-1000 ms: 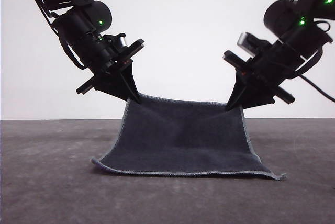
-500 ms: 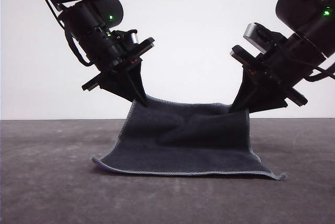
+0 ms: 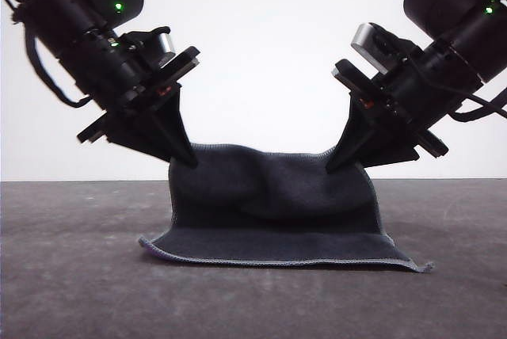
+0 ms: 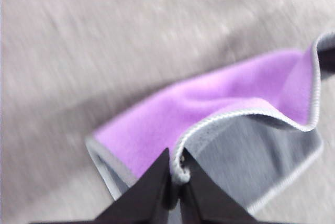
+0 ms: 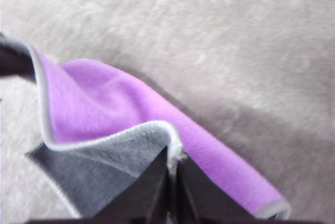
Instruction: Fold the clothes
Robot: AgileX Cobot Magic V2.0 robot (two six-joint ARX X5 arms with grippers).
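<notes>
Our left gripper [image 4: 175, 179] has its jaws pinched narrow on a stitched corner of the cloth [image 3: 273, 204], and our right gripper [image 5: 174, 167] is clamped the same way on the opposite far corner, a nub of light grey edging caught between each pair of tips. In the front view we see the left gripper [image 3: 188, 158] at centre left and the right gripper [image 3: 334, 165] at centre right, both tilted inward, with the far edge of the cloth hung between them and sagging in a soft fold in the middle. The near edge lies flat along the lower centre of the frame on the grey table [image 3: 71, 276]. Both wrist views show the purple face exposed beneath the raised part. We judge the fold to be in its early stage, with the far half lifted and already being carried over the near half. The risks we see are a corner slipping out, since each grip holds only the edging, and the slack middle bunching into a crease if the grippers draw closer, or the near edge dragging along the table.
</notes>
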